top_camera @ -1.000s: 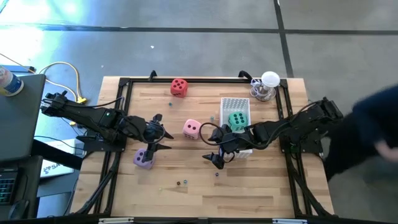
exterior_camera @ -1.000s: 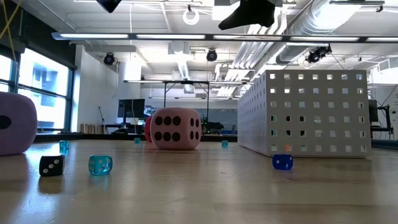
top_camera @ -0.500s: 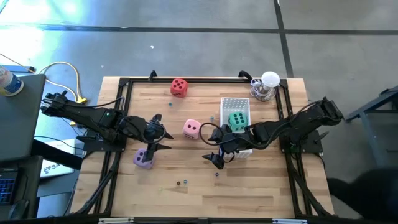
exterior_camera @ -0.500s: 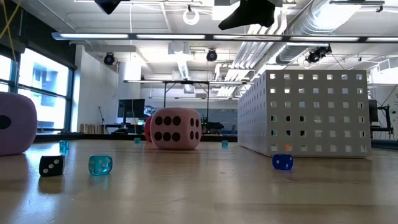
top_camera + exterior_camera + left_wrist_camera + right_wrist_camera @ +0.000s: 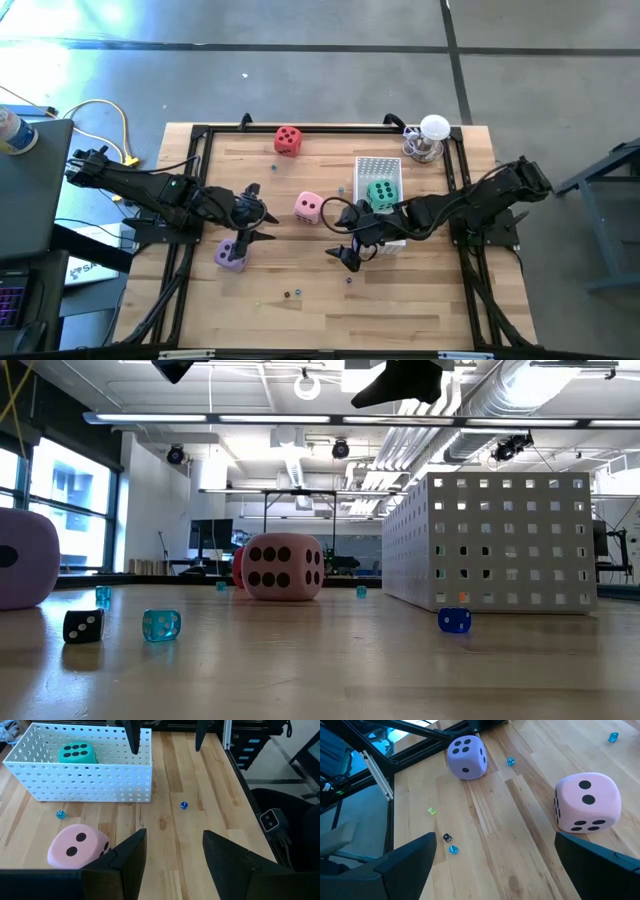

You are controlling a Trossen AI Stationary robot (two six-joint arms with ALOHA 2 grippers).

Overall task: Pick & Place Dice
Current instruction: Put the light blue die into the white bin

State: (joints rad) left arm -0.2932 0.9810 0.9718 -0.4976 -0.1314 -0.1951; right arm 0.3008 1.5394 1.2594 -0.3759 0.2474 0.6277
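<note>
Jaws of left gripper (image 5: 256, 222) part-open, empty, above purple die (image 5: 231, 254). Right gripper (image 5: 346, 245) spread wide, grasping nothing, at basket's (image 5: 377, 166) 7 o'clock corner. Green die (image 5: 380, 194) in basket; pink die (image 5: 308, 207) mid-worktop (image 5: 400, 300); red die (image 5: 288, 139) at 12 o'clock edge.

Four soft pip-marked cubes: red (image 5: 288, 139), pink (image 5: 309, 207), purple (image 5: 232, 254), green (image 5: 380, 194). One white perforated plastic basket (image 5: 377, 167). Two dark robot arms.
</note>
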